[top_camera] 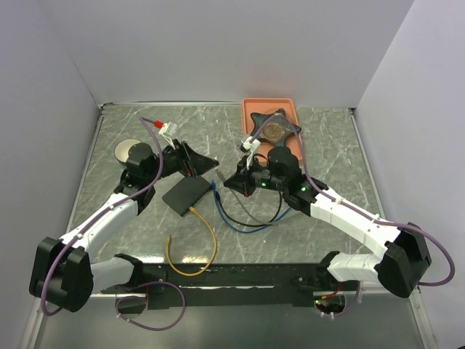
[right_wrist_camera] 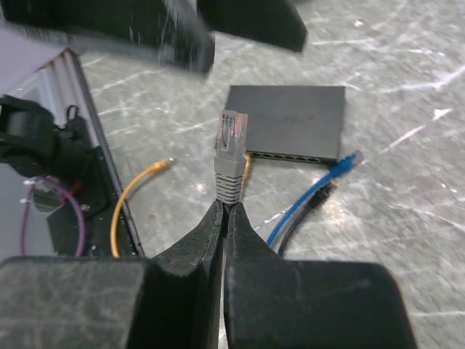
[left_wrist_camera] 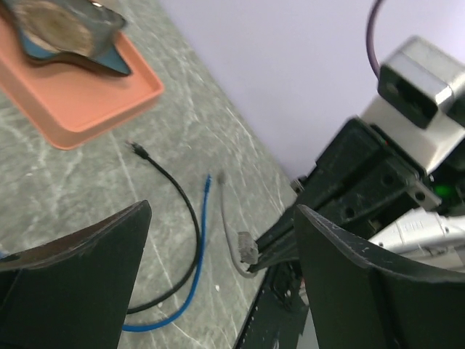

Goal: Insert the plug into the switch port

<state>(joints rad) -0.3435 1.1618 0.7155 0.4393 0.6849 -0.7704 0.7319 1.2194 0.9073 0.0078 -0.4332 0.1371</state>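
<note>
One grey plug [right_wrist_camera: 229, 149] sits clamped in the right pincer [right_wrist_camera: 223, 209]

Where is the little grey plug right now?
In the right wrist view, the grey plug sits in the middle, pinched at its base by the right pincer, with the black switch box just beyond it on the table.

You'll find the plug [right_wrist_camera: 231, 137], a clear connector on a grey boot, pinched at the boot's base between the right hand's [right_wrist_camera: 224, 211] closed fingers, tip pointing away from the wrist. The switch [right_wrist_camera: 287, 116], a flat black box, lies on the surface [right_wrist_camera: 407, 218] beyond. Its port row [right_wrist_camera: 290, 155] faces the plug, apart from it.
</note>
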